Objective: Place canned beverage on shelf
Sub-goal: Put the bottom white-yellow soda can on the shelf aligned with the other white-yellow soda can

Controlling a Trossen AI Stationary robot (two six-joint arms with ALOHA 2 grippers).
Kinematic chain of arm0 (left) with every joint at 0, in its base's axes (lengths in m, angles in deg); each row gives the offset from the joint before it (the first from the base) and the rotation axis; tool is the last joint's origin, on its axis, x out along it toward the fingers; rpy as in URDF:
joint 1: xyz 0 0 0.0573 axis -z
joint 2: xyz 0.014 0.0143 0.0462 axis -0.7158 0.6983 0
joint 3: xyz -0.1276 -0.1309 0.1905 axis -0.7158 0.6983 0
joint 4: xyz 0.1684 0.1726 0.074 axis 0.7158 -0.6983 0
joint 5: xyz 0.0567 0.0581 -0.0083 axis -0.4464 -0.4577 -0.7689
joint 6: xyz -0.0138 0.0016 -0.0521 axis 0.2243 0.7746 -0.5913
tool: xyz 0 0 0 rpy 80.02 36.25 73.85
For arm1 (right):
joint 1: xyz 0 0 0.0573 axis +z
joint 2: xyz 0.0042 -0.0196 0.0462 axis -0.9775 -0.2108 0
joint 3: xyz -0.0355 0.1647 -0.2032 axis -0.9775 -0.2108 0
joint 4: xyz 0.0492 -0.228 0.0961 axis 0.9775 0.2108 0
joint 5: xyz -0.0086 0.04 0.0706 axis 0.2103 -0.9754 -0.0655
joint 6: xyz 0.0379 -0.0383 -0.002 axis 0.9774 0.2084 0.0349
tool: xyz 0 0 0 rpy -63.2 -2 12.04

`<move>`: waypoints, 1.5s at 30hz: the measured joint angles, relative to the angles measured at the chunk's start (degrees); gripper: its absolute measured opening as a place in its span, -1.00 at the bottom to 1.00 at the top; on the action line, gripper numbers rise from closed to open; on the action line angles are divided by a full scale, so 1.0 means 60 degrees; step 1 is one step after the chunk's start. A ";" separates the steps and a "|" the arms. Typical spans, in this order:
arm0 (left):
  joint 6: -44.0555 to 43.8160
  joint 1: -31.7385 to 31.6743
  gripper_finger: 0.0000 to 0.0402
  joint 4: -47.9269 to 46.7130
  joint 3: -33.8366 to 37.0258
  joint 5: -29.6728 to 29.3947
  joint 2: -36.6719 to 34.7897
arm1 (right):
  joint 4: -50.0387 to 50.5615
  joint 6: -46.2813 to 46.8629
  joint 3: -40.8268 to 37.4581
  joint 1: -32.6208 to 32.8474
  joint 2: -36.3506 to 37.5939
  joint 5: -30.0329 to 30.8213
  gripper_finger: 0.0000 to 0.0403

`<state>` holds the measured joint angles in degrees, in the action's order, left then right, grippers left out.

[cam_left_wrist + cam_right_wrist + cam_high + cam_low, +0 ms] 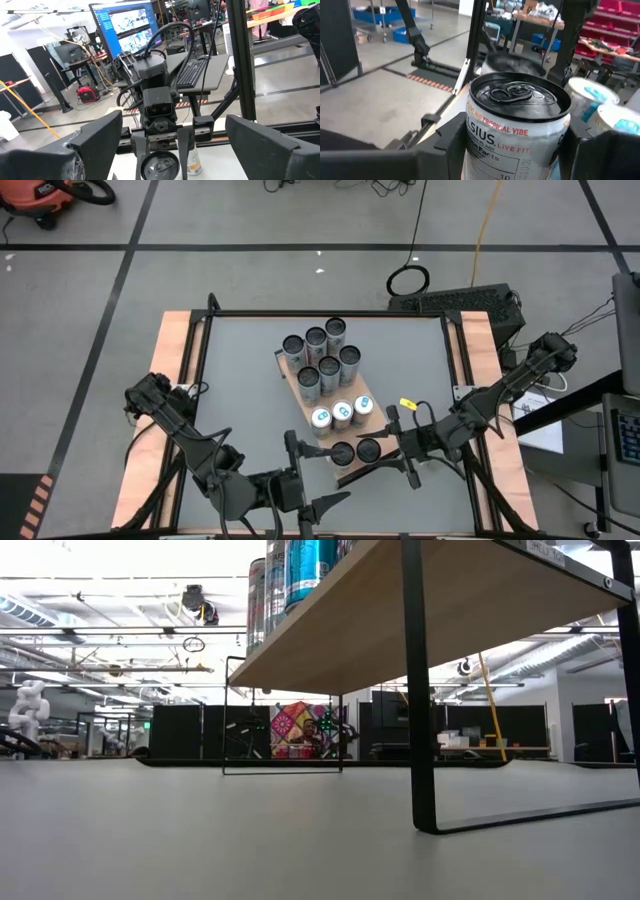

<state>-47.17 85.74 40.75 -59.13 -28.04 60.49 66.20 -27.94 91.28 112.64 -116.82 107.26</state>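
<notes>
The shelf (pixel 300 385) is a raised wooden board on black legs, lying slantwise on the grey table; the low view shows its underside (pixel 400 630). My right gripper (pixel 384 447) is shut on a canned beverage (pixel 368 448) over the shelf's near end; the label reads "Tropical Vibe" (pixel 512 131). A second dark-topped can (pixel 342 452) stands just to its left. My left gripper (pixel 318 472) stands open near the table's front edge, level, facing these two cans and touching nothing. Whether the held can's base rests on the board is hidden. My right gripper pinches the can's side wall (pixel 470 135) just below the top rim, one finger (pixel 445 145) on each side. The fingers come in level from the table's right side. The can stands upright with its pull-tab top up.
Several cans (pixel 320 352) crowd the shelf's far end, and three white-topped cans (pixel 342 413) stand in a row at its middle, close behind the held can. A small yellow tag hangs on my right arm's cable. The shelf's black legs (pixel 420 690) stand on the table.
</notes>
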 joint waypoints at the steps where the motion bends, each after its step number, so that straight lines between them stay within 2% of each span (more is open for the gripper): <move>1: 0.0000 0.0000 0.77 0.0000 0.0000 0.0000 0.0001 | 0.0082 0.0041 0.0000 0.0000 0.0000 0.0007 -0.15; 11: -0.0004 0.0000 0.77 0.0000 0.0004 0.0000 0.0001 | 0.0221 0.0369 0.0000 -0.0004 0.0004 0.0196 -0.13; 21: -0.0086 0.0000 0.77 -0.0006 0.0004 0.0095 0.0001 | 0.0265 0.0452 0.0011 -0.0004 0.0011 0.0349 0.22; 25: -0.0248 0.0000 0.77 -0.0118 0.0004 0.0131 0.0001 | 0.0266 0.0454 0.0015 -0.0004 0.0028 0.0374 0.31; 38: -0.0492 0.0018 0.77 -0.0319 0.0004 0.0131 0.0005 | 0.0383 0.0455 0.0015 0.0104 0.1018 0.0524 0.34; 41: -0.0497 0.0018 0.77 -0.0321 0.0004 0.0131 0.0005 | 0.0936 0.0509 0.0015 0.0285 0.1392 0.0523 0.34; 45: -0.0504 0.0018 0.77 -0.0360 0.0004 0.0129 0.0005 | 0.2551 0.1221 0.0015 0.0479 0.1934 0.0524 0.34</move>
<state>-50.19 85.85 38.59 -59.11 -27.26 60.52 81.51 -20.61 91.36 115.51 -105.21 110.41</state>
